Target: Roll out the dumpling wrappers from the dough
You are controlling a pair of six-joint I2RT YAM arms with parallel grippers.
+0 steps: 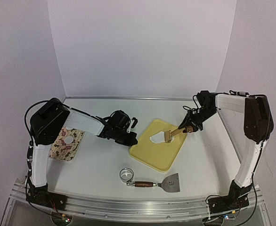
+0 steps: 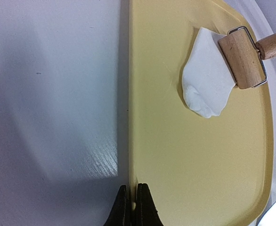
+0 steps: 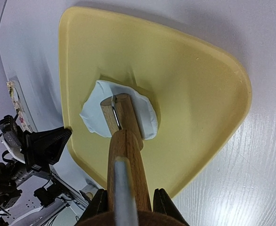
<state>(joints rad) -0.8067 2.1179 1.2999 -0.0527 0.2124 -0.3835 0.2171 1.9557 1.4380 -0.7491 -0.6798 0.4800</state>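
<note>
While the right gripper is closed around the wooden handle of the rolling pin, the roller rests on the dough. The dough lies on the yellow board, right of the worktop's middle, on the board's part toward the far edge. The left gripper has its fingers pressed together on the board's left rim. One dumpling wrapper seems to lie on the patterned mat near the left edge. I judge the pin should press evenly and travel toward the thicker left end, with the board held steady.
</note>
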